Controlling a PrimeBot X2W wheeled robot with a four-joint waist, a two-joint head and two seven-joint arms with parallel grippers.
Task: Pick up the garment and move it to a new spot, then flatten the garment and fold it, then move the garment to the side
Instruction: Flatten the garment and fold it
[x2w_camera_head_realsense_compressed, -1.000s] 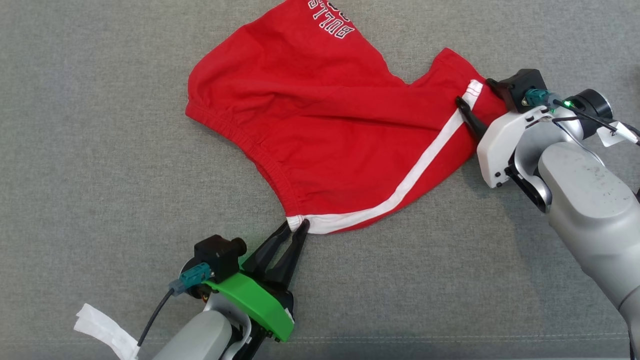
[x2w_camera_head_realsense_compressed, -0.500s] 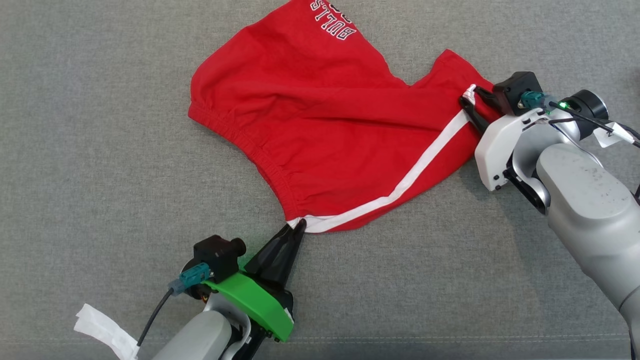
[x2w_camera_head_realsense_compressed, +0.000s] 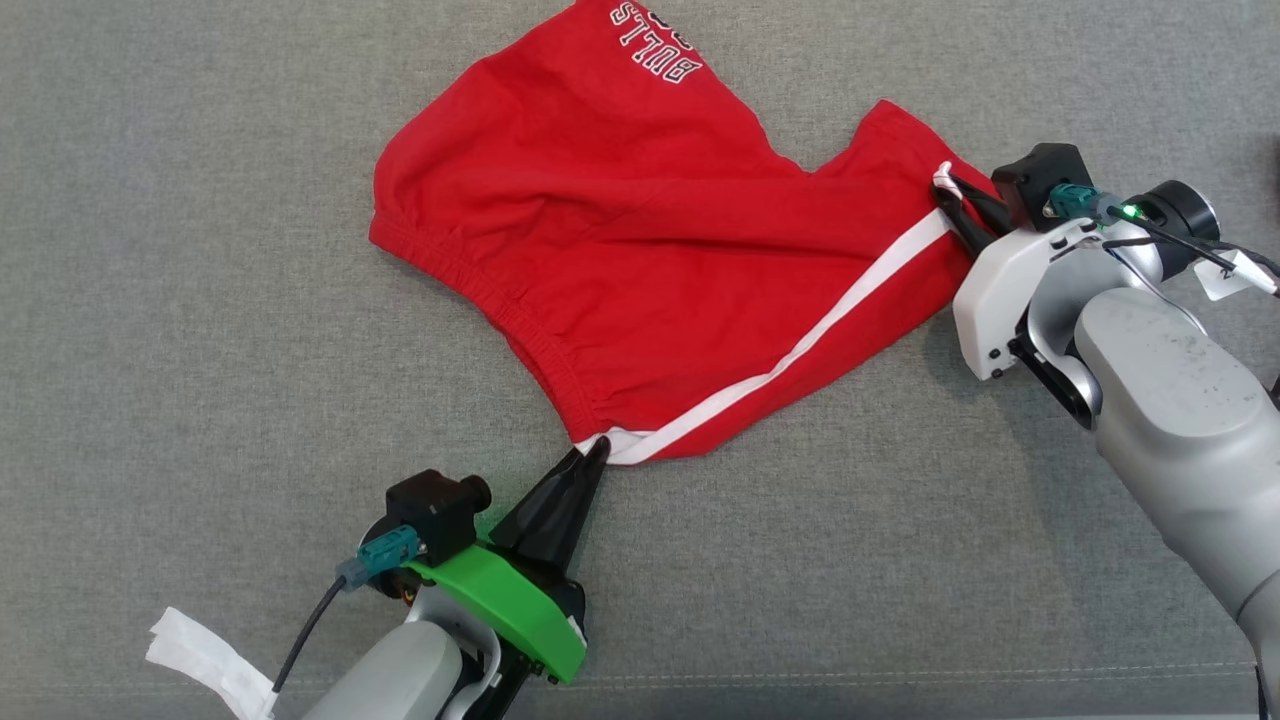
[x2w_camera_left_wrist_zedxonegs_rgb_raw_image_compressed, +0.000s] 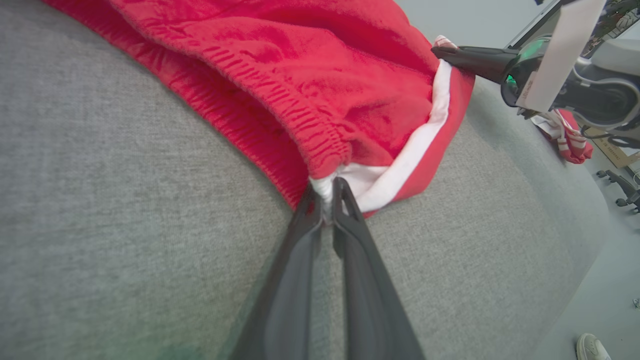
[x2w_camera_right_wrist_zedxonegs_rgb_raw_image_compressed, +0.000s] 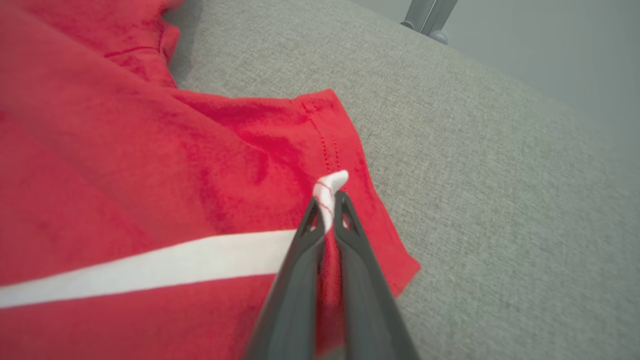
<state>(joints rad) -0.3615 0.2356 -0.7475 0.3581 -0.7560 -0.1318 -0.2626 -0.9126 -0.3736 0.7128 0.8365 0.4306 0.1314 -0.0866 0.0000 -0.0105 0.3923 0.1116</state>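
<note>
Grey surface (x2w_camera_head_realsense_compressed: 200, 350) under all; left claw (x2w_camera_head_realsense_compressed: 597, 448) pinched on the waistband (x2w_camera_head_realsense_compressed: 500, 310) corner of the shorts (x2w_camera_head_realsense_compressed: 620, 260), right claw (x2w_camera_head_realsense_compressed: 952, 190) pinched on the stripe (x2w_camera_head_realsense_compressed: 800, 352) end at the leg hem. Shorts lie mid-surface, creased. Lift both claws together and keep the stripe edge taut. Pull gently, as both bites look thin.

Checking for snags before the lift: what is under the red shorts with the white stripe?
The grey woven surface shows around the red shorts, which lie on it. Anything directly beneath them is covered.
</note>
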